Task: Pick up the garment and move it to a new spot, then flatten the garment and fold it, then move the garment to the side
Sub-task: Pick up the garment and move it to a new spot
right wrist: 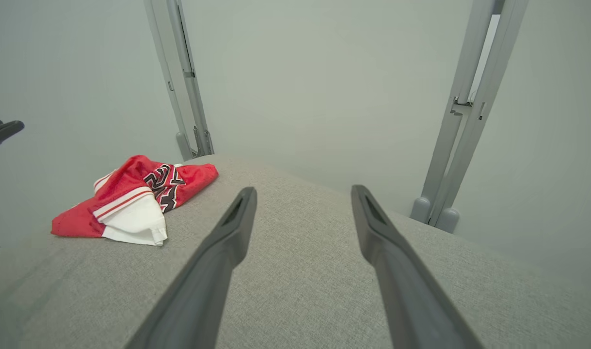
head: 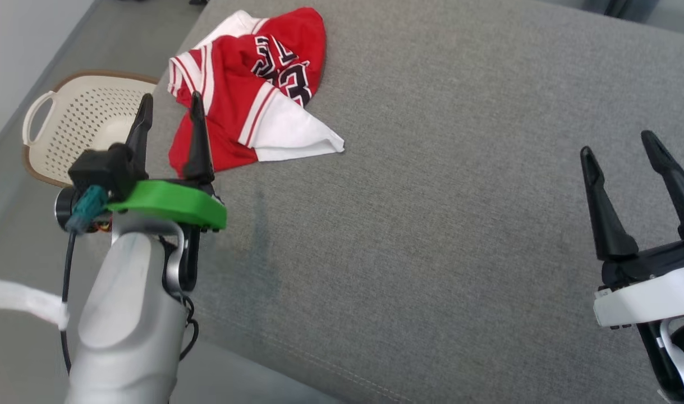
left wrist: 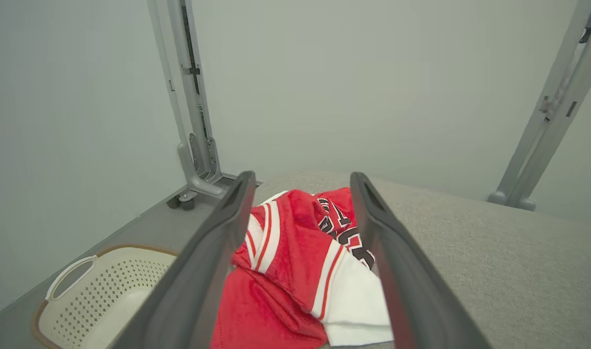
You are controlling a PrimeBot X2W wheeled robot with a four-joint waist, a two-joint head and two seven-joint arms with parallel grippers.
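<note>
The garment (head: 252, 84) is a crumpled red and white jersey with black numbers, lying at the far left of the grey cushion (head: 431, 224). My left gripper (head: 170, 106) hangs open just in front of its near left edge, with nothing between its fingers. In the left wrist view the garment (left wrist: 300, 261) lies framed between the open fingers of the left gripper (left wrist: 300, 182). My right gripper (head: 619, 143) stands open over bare cushion at the right, far from the jersey. The right wrist view shows the garment (right wrist: 135, 198) at the left, well clear of the right gripper (right wrist: 302, 191).
A cream perforated basket (head: 72, 129) with a handle sits on the floor left of the cushion, also in the left wrist view as the basket (left wrist: 106, 295). Grey metal frame posts (right wrist: 450, 145) stand behind the cushion. The cushion's near edge (head: 319, 365) runs diagonally at the bottom.
</note>
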